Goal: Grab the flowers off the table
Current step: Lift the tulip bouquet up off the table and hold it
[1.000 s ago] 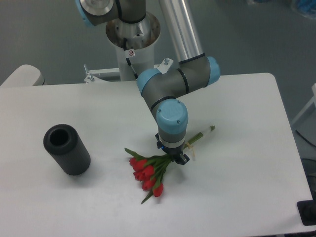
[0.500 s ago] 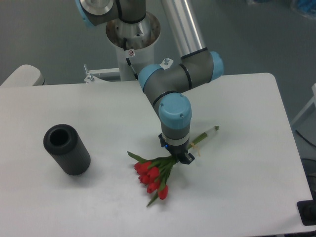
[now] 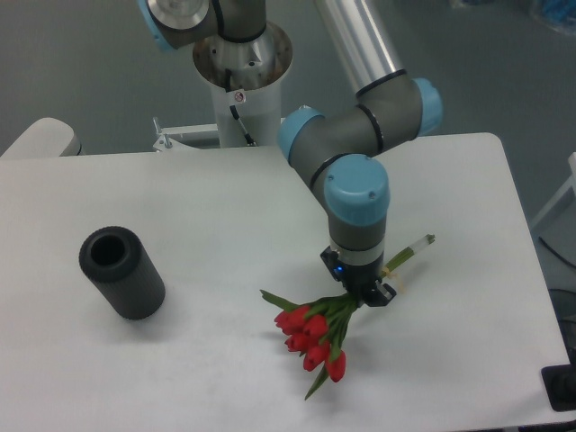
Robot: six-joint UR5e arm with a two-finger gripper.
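The flowers [image 3: 313, 331] are a small bunch of red tulip buds with green leaves, their long green stems running up and right to a pale tip near the arm. My gripper [image 3: 369, 294] points straight down and is shut on the stems just above the leaves. The buds hang toward the front of the white table [image 3: 180, 360], and I cannot tell whether they still touch it. The wrist hides the middle of the stems.
A black hollow cylinder [image 3: 121, 272] stands on the left part of the table. The arm's base column [image 3: 241, 63] stands behind the table's far edge. The table's right edge runs close past the stem tip.
The gripper has carried the flowers to the right and slightly toward the front over the last second. The black cylinder has stayed in place.
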